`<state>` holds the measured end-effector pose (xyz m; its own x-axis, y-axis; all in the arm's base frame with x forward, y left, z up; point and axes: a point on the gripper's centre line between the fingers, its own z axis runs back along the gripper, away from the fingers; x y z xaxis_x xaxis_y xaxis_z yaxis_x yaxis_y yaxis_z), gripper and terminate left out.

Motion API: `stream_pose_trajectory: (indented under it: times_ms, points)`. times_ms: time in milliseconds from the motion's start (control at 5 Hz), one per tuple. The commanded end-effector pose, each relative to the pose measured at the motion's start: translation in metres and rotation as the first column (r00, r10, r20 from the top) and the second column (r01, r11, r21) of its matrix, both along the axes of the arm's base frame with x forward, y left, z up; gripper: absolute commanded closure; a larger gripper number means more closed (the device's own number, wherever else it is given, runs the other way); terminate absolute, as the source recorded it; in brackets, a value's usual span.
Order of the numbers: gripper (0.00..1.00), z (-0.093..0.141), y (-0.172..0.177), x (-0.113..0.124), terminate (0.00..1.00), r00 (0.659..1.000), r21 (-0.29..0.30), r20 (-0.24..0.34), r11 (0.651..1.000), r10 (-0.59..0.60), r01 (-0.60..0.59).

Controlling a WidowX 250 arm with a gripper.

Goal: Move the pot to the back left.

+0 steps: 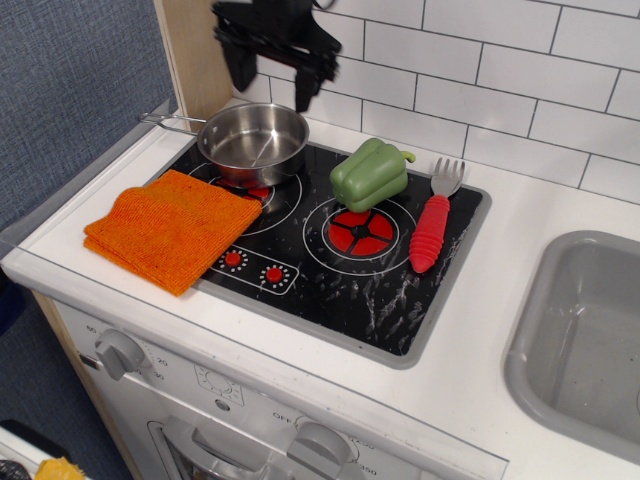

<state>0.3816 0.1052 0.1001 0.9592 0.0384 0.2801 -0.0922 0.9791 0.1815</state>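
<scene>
The pot [254,143] is a small shiny steel saucepan. It stands upright on the back left burner of the black stovetop [340,265], its wire handle [170,122] pointing left. My gripper [272,76] hangs above the pot's back rim, in front of the tiled wall. Its black fingers [306,88] are spread apart and hold nothing. It is clear of the pot.
An orange cloth [170,226] lies at the front left, over the stove's edge. A green pepper [368,174] sits behind the right burner. A red-handled fork [432,222] lies right of it. A grey sink [585,340] is at the far right. A wooden post [195,55] stands back left.
</scene>
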Motion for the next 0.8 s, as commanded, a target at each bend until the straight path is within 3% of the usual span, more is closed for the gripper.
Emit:
stream_pose_trajectory:
  times_ms: [0,200,400,600]
  points:
    - [0.00,0.007,-0.007,-0.032,0.00,0.990,-0.141,-0.024,0.980,-0.142,0.138]
    - [0.00,-0.003,-0.018,-0.038,0.00,0.978,-0.141,-0.083,0.973,-0.194,0.181]
    - [0.00,-0.007,-0.024,-0.040,0.00,0.969,-0.101,-0.119,0.974,-0.215,0.203]
    - [0.00,-0.007,-0.024,-0.040,0.00,0.969,-0.101,-0.119,0.974,-0.215,0.203]
